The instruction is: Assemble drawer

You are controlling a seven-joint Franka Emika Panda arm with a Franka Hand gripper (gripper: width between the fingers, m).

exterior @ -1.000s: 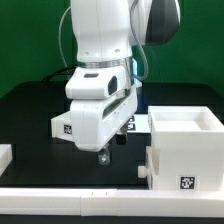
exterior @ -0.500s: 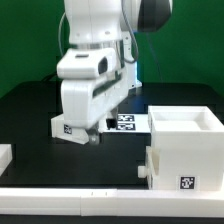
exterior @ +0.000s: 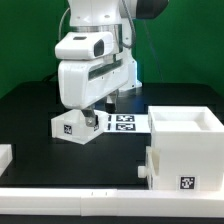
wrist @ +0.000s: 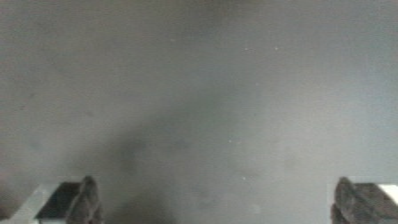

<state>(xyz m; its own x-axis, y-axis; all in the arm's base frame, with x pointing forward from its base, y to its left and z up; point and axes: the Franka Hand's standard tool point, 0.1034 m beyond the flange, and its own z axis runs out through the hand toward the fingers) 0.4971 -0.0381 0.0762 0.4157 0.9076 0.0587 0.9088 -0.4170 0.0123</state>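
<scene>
Drawer parts are seen on the black bench [exterior: 30, 120]: a small tray [exterior: 68, 125] just beside the hand [exterior: 92, 121], the large casing [exterior: 185, 145] well apart. The hand's fingers [wrist: 68, 200] are spread wide, empty. Black-and-white tags are borne; no writing is legible.

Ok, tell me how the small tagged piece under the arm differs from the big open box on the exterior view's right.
The small tray is low and far smaller; the casing is tall and bulky. The tray sits under the gripper; the casing stands apart, untouched. The casing's open top shows; the tray's is partly hidden. Both are white with square tags.
</scene>
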